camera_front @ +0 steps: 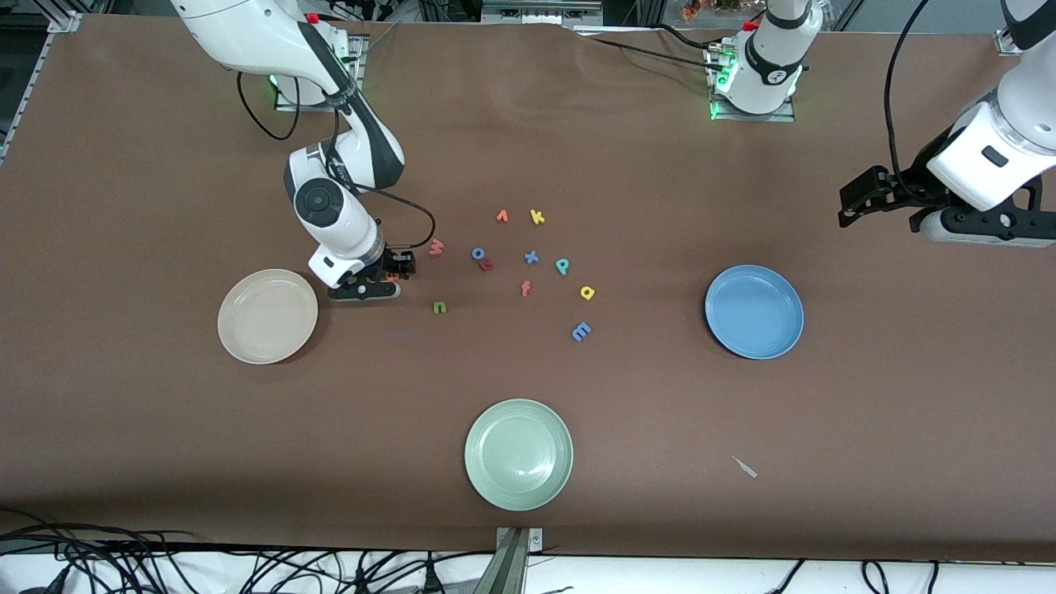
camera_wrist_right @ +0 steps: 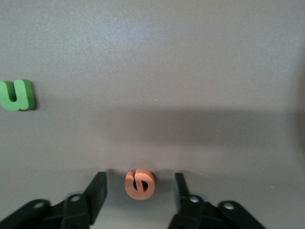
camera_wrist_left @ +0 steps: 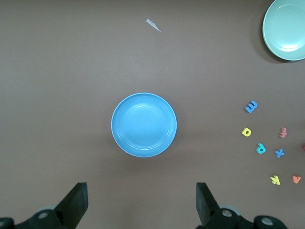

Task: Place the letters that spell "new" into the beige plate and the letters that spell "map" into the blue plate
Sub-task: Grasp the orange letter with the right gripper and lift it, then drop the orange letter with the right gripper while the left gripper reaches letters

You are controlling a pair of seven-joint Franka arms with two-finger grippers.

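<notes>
Straddling the orange "e" on the desk, the right gripper stands left of centre beside the beige plate, fingers apart, not touching it. Left gripper hangs spread above the blue plate, right of frame.

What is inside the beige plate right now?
Nothing shows in the beige plate; its whole dish is in view. The orange "e" lies on the table between the right end effector's fingers, the green "n" nearby.
</notes>
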